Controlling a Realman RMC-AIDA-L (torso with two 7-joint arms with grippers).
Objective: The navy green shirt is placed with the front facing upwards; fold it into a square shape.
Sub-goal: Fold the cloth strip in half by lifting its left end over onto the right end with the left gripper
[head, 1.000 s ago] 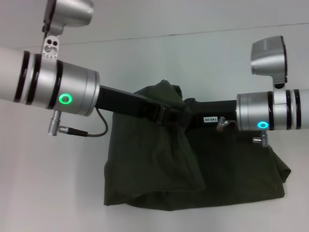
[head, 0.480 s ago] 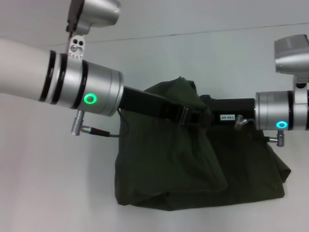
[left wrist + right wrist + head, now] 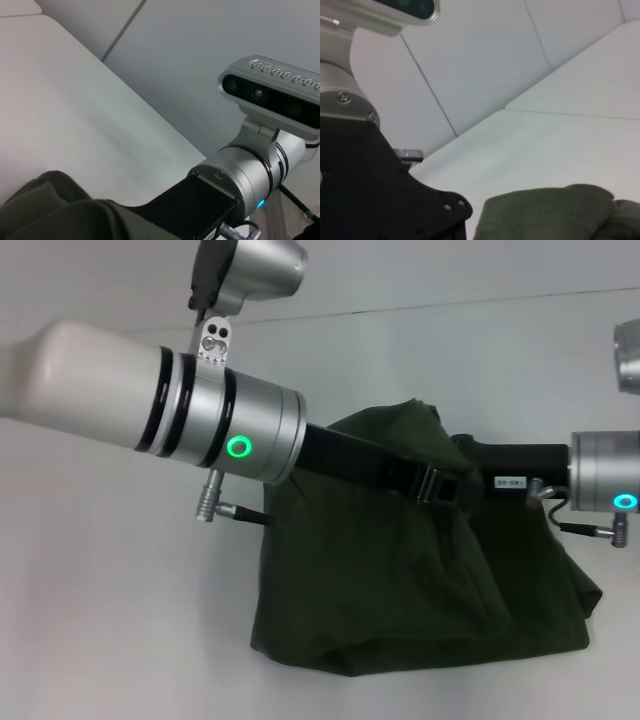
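My left gripper [image 3: 445, 483] reaches in over the navy green shirt [image 3: 400, 580], and its black body runs across the raised upper edge of the cloth. The fabric bunches up around its tip, so I cannot tell how far it is open or whether it has cloth between its fingers. My right gripper [image 3: 470, 465] comes in from the opposite side and meets the same raised edge, tip close to the left one's tip. Its end is buried in the folds too, and I cannot tell its state either.

The shirt hangs down from both grippers as a dark olive mass, one thick fold draping below my left gripper and the rest spreading wide under my right one. Its lower edge lies rumpled on the white tabletop [image 3: 120, 620]. No lettering shows on the visible side.

From my left wrist I see a hump of the green cloth [image 3: 55, 210] just beside the right arm's black gripper body, with the tabletop beyond. From my right wrist the cloth [image 3: 555, 212] rises next to the left gripper's black housing [image 3: 375, 195].
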